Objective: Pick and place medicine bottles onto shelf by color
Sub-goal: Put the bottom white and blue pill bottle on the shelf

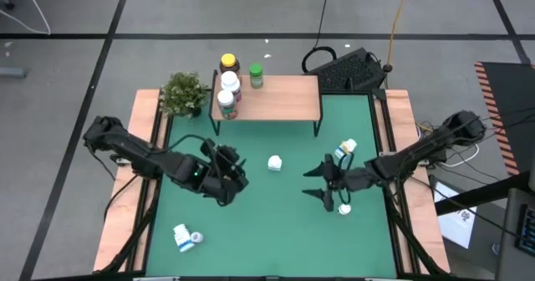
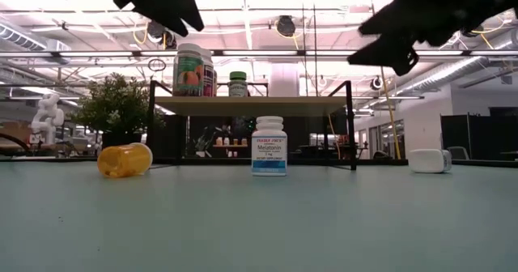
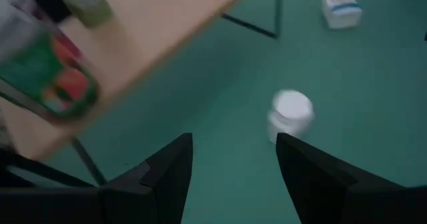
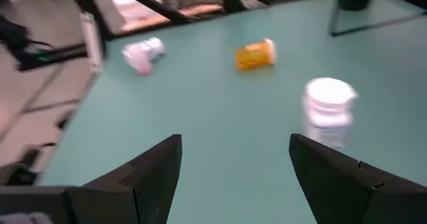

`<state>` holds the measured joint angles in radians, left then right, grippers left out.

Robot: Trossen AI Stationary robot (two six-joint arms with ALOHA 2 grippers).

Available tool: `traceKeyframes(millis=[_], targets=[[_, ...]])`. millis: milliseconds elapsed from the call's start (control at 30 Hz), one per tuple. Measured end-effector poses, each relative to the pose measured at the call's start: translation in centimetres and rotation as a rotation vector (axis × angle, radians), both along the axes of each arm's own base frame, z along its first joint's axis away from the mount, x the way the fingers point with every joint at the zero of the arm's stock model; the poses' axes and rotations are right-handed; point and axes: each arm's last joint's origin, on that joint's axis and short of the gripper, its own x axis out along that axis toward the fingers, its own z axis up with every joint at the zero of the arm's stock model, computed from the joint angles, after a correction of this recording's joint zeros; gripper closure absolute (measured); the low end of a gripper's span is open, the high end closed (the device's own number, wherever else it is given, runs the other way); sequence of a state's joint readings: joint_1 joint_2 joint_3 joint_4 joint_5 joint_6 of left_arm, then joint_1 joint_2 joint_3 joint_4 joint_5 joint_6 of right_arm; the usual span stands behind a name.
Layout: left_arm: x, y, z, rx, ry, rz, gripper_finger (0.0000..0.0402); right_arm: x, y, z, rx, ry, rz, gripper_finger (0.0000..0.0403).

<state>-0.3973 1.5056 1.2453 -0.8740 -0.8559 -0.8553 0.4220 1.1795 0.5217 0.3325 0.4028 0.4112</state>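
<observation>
Hovering over the green table [image 1: 267, 231], both grippers are empty with jaws spread. The left gripper [image 1: 236, 174] hangs at about nine o'clock from the upright white bottle [image 1: 274, 162] at mid-table; the right gripper [image 1: 319, 183] hangs at about four o'clock from it. An amber bottle [image 2: 125, 159] lies on its side nearby. At twelve o'clock, the shelf [image 1: 280, 101] carries several bottles [image 1: 228, 93] at its left end.

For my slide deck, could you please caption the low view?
White melatonin bottle upright before the wooden shelf, amber bottle on its side, both open grippers raised.
</observation>
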Motion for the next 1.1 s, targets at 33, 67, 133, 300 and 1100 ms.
traceKeyframes(millis=[33,67,133,300,1100], targets=[[-0.1,-0.4,-0.1,-0.028,0.001,-0.009,0.0183,0.1,0.5,-0.1,0.008,-0.017,0.008,0.0133],[-0.4,-0.9,-0.2,-0.052,0.004,-0.016,0.0183,0.2,1.0,-0.2,0.013,-0.027,0.019,0.0133],[-1.1,-2.1,-0.4,-0.115,0.000,-0.021,0.0183,0.5,1.9,-0.7,0.020,-0.040,0.047,0.0133],[-4.0,-6.5,-1.1,-0.294,-0.005,-0.031,0.0183,1.9,3.2,-2.4,0.074,-0.054,0.050,0.0133],[-12.8,-16.7,-5.9,-0.829,0.203,0.421,0.0177,6.9,5.7,-1.7,0.120,-0.116,0.198,0.0133]])
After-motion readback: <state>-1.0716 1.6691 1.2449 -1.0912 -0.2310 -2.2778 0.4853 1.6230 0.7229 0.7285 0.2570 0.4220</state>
